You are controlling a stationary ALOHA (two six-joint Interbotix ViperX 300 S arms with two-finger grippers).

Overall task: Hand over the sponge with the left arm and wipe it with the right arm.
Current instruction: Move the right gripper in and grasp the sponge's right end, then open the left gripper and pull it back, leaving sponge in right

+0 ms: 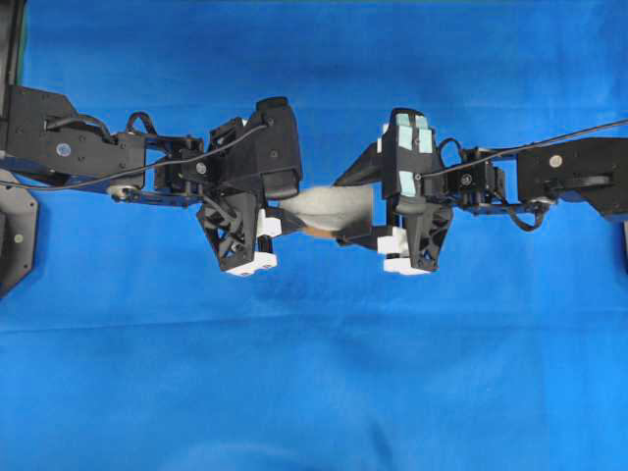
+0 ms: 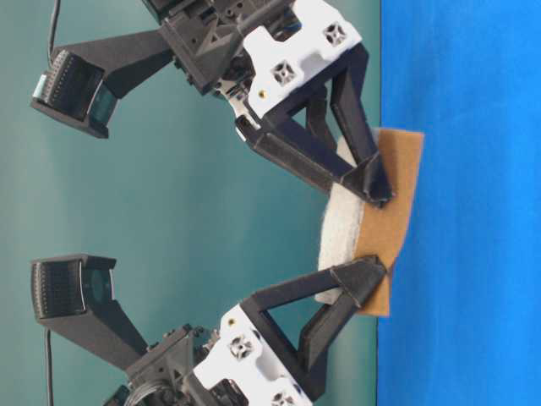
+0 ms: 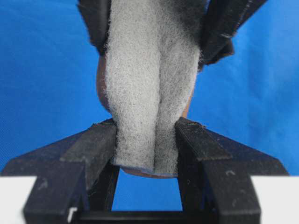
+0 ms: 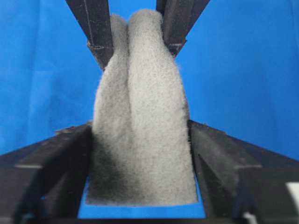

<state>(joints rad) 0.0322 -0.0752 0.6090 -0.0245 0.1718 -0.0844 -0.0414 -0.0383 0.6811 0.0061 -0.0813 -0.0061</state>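
The sponge [image 1: 329,206] hangs above the blue cloth between the two arms, grey-white face up. Its orange-brown layer [image 2: 397,194] shows in the table-level view. My left gripper [image 1: 285,218] is shut on one end, squeezing the sponge [image 3: 147,84] into a lengthwise fold between its fingers [image 3: 98,144]. My right gripper [image 1: 345,209], with teal patches on its housing, straddles the other end. In the right wrist view its fingers [image 4: 210,149] stand wide, just at the edges of the sponge [image 4: 140,116], which is bunched into a lengthwise fold there too.
A blue cloth [image 1: 314,392] covers the whole table under both arms. Black arm bases stand at the left edge [image 1: 15,235] and the right edge [image 1: 589,172]. Cables run along both arms.
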